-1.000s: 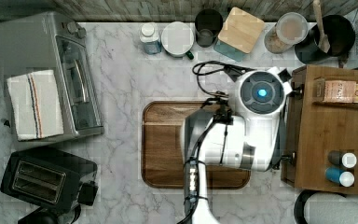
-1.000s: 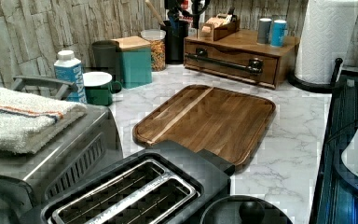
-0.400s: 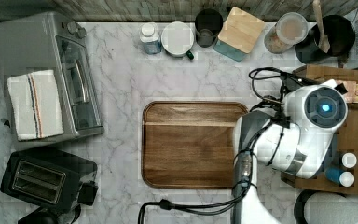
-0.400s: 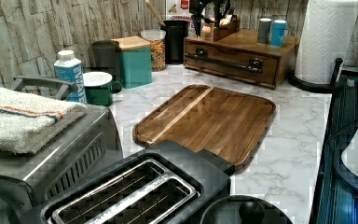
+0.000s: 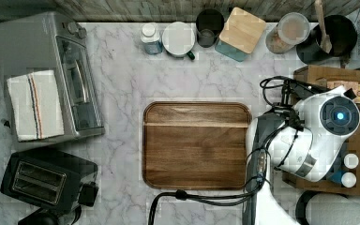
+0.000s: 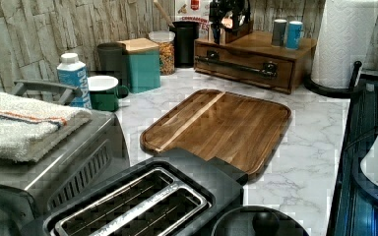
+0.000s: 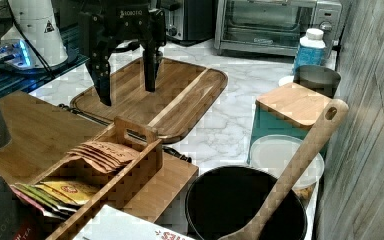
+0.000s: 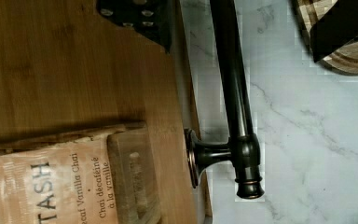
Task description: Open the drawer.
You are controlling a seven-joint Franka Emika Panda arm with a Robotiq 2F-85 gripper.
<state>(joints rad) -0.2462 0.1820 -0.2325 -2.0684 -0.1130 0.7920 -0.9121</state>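
One arm poised above the drawer's bar handle

One white robot arm (image 5: 304,140) reaches across a marble desk (image 5: 122,93) to a boxy wooden cabinet (image 6: 256,54) at the desk's far end in the left view. Landmark for everything below: the dark cutting board (image 5: 197,143) lying flat in the desk's middle.

The drawer (image 6: 246,66) is the cabinet's front face, the side turned toward the cutting board. It looks fully closed. Its long black bar handle (image 8: 235,93) runs level across that face, parallel to the board's nearest edge, standing off on short posts.

The gripper (image 7: 127,75) hangs above the cabinet's board-side edge, beside a small wooden tea caddy (image 7: 105,170) on the cabinet top. Its two black fingers (image 7: 102,82) point down and are spread wide apart, holding nothing.

Judged from the wrist view, the bar lies below and between the fingers, one finger over the cabinet top, the other out over the desk. The fingers straddle the bar crosswise, so a straight descent should bracket it, then a pull toward the board.
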